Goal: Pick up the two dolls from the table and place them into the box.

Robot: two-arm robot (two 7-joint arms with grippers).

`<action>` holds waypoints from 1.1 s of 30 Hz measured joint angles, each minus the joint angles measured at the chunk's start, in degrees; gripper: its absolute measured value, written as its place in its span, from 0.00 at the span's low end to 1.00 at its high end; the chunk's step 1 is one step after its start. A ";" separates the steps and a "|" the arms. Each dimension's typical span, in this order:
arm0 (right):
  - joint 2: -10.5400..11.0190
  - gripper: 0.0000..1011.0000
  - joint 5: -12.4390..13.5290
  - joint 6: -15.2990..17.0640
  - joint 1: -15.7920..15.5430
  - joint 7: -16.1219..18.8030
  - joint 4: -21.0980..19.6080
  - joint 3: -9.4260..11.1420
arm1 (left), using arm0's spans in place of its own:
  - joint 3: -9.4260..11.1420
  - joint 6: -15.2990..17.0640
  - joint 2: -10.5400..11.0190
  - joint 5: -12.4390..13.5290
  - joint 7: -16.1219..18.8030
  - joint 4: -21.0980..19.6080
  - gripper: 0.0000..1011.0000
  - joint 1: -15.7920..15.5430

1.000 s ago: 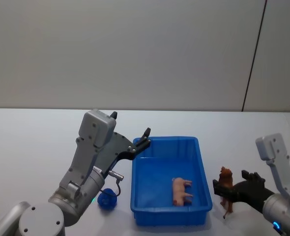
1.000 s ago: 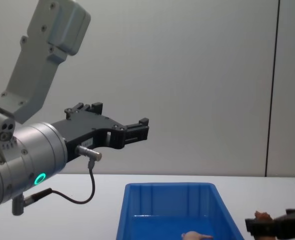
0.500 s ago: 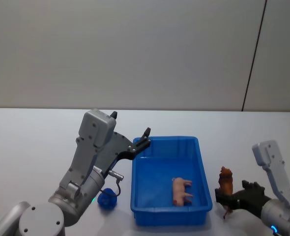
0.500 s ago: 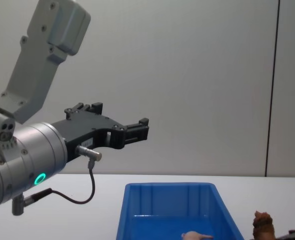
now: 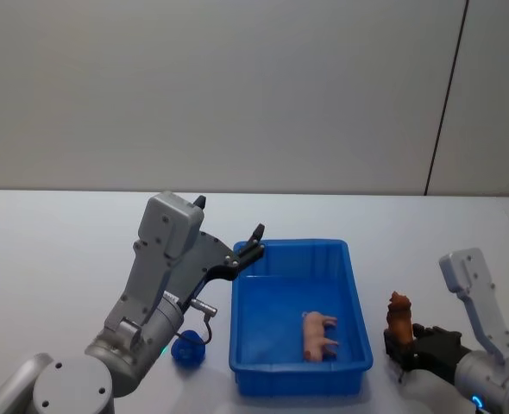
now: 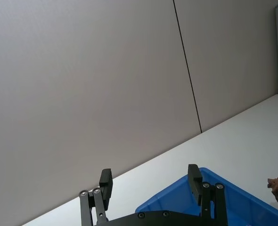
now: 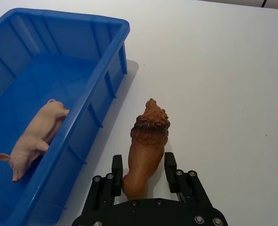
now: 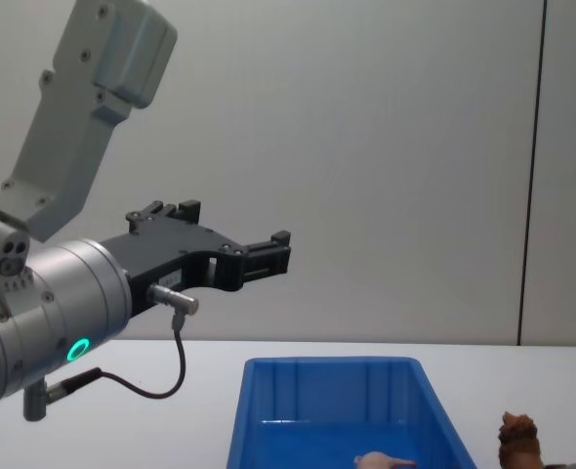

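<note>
Counter (image 5: 65, 250) space carries little: white and wide, with the blue box (image 5: 298, 381) set in front of the robot and one doll standing outside it. Half the task looks done, since the pink doll (image 5: 317, 335) already lies on its side on the box floor, toward the near right corner.

Above the box's far left corner hangs the left hand (image 6: 151, 176), raised well off the counter, its jaws spread with nothing between them; it looks idle for this step.

Work sits with the right hand (image 7: 143, 159), low at the counter just right of the box. Its jaws stand one on each side of the hindquarters of the brown lion doll (image 7: 146, 141), which stands upright on the counter just beside the box's right wall, apart from it, head pointing away from the hand. The jaws appear unclenched, with a thin gap showing on one side, though the wrist view leaves that close to call.

So the step in hand is the grasp of the second doll. The next move calls for clenching firmly on the narrow body, lifting high enough to clear the thick rim, carrying it leftward over the box, clear of the pink doll, and letting go
</note>
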 joint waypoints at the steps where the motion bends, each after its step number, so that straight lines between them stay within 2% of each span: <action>1: -0.02 0.53 0.03 0.03 0.03 -0.01 0.00 0.01 | 0.00 0.00 0.00 0.00 0.00 0.00 0.99 0.00; 3: -0.07 0.44 0.12 0.09 0.12 -0.05 0.00 0.04 | 0.00 0.00 0.00 0.00 0.00 0.00 0.99 0.00; 4: -0.11 0.44 0.22 0.10 0.18 -0.09 0.00 0.08 | 0.00 0.00 0.00 0.00 0.00 0.00 0.99 0.00; 8: -0.18 0.34 0.47 0.05 0.41 -0.24 -0.14 0.23 | 0.00 0.00 0.00 0.00 0.00 0.00 0.99 0.00; 23: -0.32 0.34 0.64 -3.79 1.63 -0.37 -3.61 0.88 | 0.00 0.00 0.00 0.00 0.00 0.00 0.99 0.00; 33: -0.74 0.34 -0.28 -5.49 2.88 3.37 -6.87 0.33 | 0.00 0.00 0.00 0.00 0.00 0.00 0.99 0.00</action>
